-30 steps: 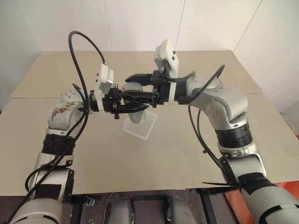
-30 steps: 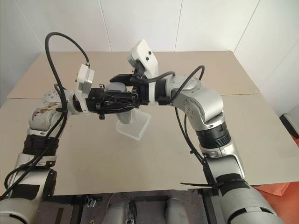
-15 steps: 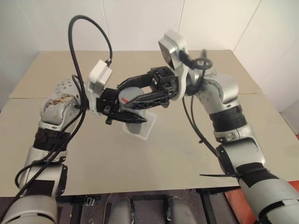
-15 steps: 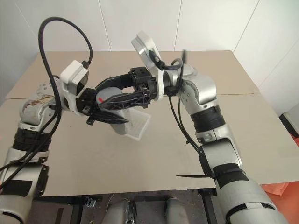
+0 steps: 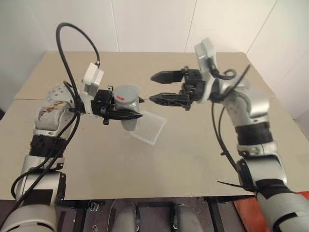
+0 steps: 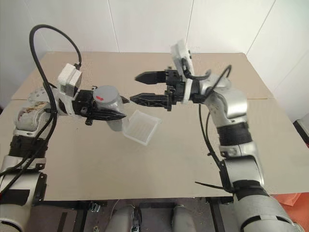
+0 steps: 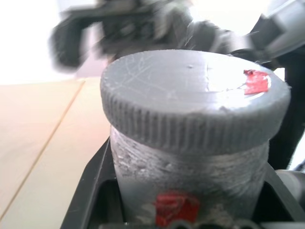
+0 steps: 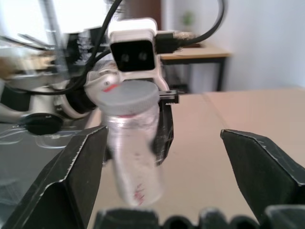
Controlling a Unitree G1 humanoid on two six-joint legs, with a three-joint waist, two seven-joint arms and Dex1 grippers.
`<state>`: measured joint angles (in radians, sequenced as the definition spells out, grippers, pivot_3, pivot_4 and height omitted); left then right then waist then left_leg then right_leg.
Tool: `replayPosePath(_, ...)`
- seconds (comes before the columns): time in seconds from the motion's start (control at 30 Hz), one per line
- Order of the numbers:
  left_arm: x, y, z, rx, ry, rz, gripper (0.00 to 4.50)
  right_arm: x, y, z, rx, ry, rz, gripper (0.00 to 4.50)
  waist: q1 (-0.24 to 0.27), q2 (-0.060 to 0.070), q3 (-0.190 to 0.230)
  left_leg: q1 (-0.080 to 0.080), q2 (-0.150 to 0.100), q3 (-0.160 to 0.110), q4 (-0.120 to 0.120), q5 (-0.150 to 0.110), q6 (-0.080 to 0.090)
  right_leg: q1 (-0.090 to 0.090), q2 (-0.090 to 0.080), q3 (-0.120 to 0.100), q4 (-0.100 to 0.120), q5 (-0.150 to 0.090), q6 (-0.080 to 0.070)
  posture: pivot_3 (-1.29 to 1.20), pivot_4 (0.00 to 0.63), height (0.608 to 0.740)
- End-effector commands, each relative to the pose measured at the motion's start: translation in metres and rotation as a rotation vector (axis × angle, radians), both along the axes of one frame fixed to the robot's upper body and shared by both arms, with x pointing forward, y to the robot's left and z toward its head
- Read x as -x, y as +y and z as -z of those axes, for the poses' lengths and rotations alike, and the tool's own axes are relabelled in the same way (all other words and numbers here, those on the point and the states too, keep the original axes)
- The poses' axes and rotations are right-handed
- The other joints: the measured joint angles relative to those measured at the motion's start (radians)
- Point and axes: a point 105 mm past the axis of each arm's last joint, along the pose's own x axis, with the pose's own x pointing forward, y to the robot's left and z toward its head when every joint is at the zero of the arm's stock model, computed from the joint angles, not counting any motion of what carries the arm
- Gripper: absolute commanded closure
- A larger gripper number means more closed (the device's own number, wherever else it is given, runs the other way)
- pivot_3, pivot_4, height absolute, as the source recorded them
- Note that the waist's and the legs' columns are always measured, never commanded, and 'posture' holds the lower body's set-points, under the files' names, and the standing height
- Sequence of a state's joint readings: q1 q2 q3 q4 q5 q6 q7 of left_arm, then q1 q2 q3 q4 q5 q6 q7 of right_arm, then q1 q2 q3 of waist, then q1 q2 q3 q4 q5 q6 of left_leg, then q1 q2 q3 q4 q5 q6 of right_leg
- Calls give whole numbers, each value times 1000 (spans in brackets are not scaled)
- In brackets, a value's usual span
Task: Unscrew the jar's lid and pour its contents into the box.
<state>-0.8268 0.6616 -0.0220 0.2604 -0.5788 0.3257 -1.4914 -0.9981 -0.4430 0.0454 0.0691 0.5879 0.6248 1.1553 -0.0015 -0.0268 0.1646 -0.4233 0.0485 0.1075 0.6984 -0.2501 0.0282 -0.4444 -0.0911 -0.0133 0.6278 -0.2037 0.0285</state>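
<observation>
My left gripper (image 5: 133,108) is shut on the body of the jar (image 5: 129,120), a whitish plastic cylinder held roughly upright above the table. The grey lid (image 5: 124,94), with a red mark on top, sits on the jar. In the left wrist view the lid (image 7: 190,102) is close up, above the jar's red-marked wall (image 7: 181,186). My right gripper (image 5: 155,87) stands open, level, a short way right of the lid and apart from it. The clear ribbed box (image 5: 149,128) lies on the table just below and right of the jar. The contents are hidden.
The beige table (image 5: 193,164) spreads wide around the box, with a seam (image 6: 275,98) across its far part. White walls (image 5: 154,24) stand behind it. In the right wrist view the jar (image 8: 136,157) hangs between my open fingers (image 8: 62,181), ahead of them.
My right gripper has let go of the lid, opened, and drawn back to the right. The left gripper has kept its grip and shifted the jar slightly left.
</observation>
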Motion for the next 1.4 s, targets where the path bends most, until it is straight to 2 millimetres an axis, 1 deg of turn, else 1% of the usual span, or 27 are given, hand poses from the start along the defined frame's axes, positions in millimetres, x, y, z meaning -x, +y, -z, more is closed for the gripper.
replayPosePath(0.03,-7,-2,-6,31,-28,-40,2475,20,21,-19,-20,-92,28,33,-11,0,0,0,0,0,0,0,0,0,1,0,1,0,0,0,150,740)
replayPosePath(0.1,-12,-6,-2,24,-22,-47,2475,23,35,-19,-24,-74,53,33,-18,0,0,1,1,0,-1,-1,1,0,1,0,2,0,0,0,150,740)
replayPosePath(0.17,-13,-9,0,18,-22,-37,2475,23,48,-14,-3,-93,87,33,-18,0,0,2,1,0,-1,-1,2,0,1,1,3,0,0,0,150,740)
replayPosePath(0.23,-13,-11,-1,25,-22,-25,2475,17,57,-8,21,-104,134,33,-15,0,0,1,1,-1,-1,-2,3,0,1,0,3,0,0,0,150,740)
replayPosePath(0.37,-11,-13,-5,26,-33,-1,2475,-2,66,-3,25,-75,201,33,-10,0,0,1,0,-1,1,-3,6,0,1,0,2,0,0,0,150,740)
replayPosePath(0.47,-8,-12,-6,23,-35,7,2475,-11,67,-2,24,-54,217,33,-10,0,0,0,0,0,1,-4,6,1,0,0,2,0,0,0,150,740)
replayPosePath(0.53,-6,-11,-7,19,-39,8,2475,-15,64,-1,28,-44,224,33,-11,0,0,0,0,-1,1,-4,7,0,0,0,2,0,0,0,150,740)
replayPosePath(0.57,-5,-8,-7,17,-40,5,2475,-16,59,-3,19,-30,220,33,-12,0,0,0,0,-1,1,-4,7,0,1,0,2,0,0,0,150,740)
replayPosePath(0.77,3,11,-8,-7,-45,-16,2475,-20,17,-5,0,-21,206,33,-12,0,0,0,0,-1,1,-4,7,1,0,0,1,0,0,0,150,740)
replayPosePath(0.87,7,19,-9,-17,-45,-20,2475,-15,2,-4,8,-35,186,33,-6,0,0,0,0,-1,1,-4,8,1,0,-1,1,0,0,0,150,740)
replayPosePath(0.97,8,21,-10,-18,-48,-30,2475,-6,-1,-5,19,-56,138,33,-10,0,0,1,0,0,1,-5,8,1,0,0,1,0,0,0,150,740)
replayPosePath(1.07,5,18,-11,-4,-48,-39,2475,6,8,-5,28,-80,71,33,-17,0,0,1,0,0,0,-5,8,1,1,0,1,0,0,0,150,740)
replayPosePath(1.13,3,12,-11,4,-50,-37,2475,19,22,-8,19,-92,15,33,-18,0,0,1,1,0,0,-4,8,1,1,1,1,0,0,0,150,740)
replayPosePath(1.2,1,6,-10,13,-48,-24,2475,24,37,-11,12,-110,-2,33,-18,0,0,1,1,0,0,-4,8,1,1,0,1,0,0,0,150,740)
replayPosePath(1.27,0,1,-9,22,-45,-14,2475,19,52,-14,0,-114,26,33,-17,0,0,1,1,0,0,-4,7,1,1,0,2,0,0,0,150,740)
replayPosePath(1.4,0,-3,-9,26,-41,1,2475,8,69,-15,7,-114,90,33,-12,0,0,1,0,0,1,-4,7,1,1,0,2,0,0,0,150,740)
